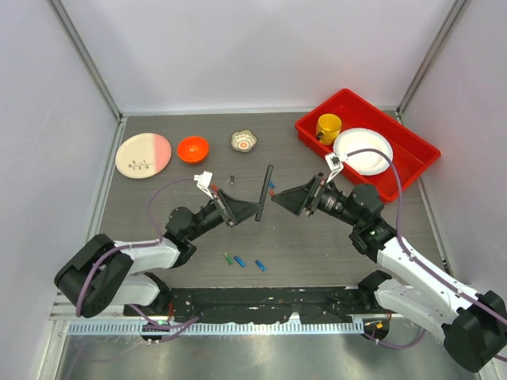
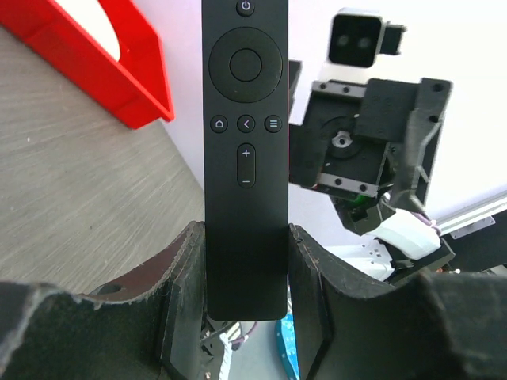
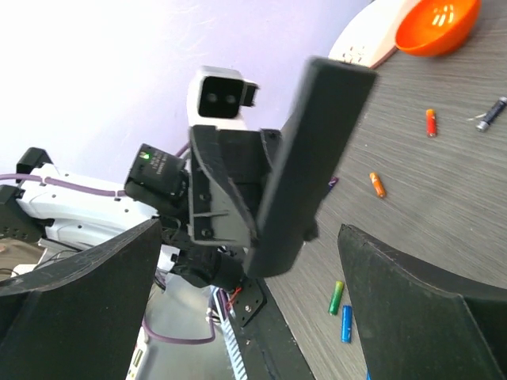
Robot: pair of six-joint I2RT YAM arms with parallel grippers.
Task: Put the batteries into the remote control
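Note:
My left gripper (image 1: 252, 212) is shut on the lower end of the remote control (image 1: 264, 194), a slim black bar held up off the table. Its button face looks toward the left wrist camera, where the remote control (image 2: 245, 158) sits between the pads of the left gripper (image 2: 245, 277). My right gripper (image 1: 279, 198) stands open just right of the bar, around nothing. From the right wrist, the remote control (image 3: 313, 158) shows its plain side beyond the open right gripper (image 3: 249, 273). On the table lie batteries: a green one (image 1: 228, 258), a blue one (image 1: 239, 262), another blue one (image 1: 260, 266), and an orange one (image 3: 378, 184).
A red bin (image 1: 400, 127) at the back right holds a yellow cup (image 1: 329, 127) and a white plate (image 1: 363, 150). An orange bowl (image 1: 192, 148), a pink and white plate (image 1: 154, 146) with a printed twig pattern, and a small patterned bowl (image 1: 244, 141) stand at the back.

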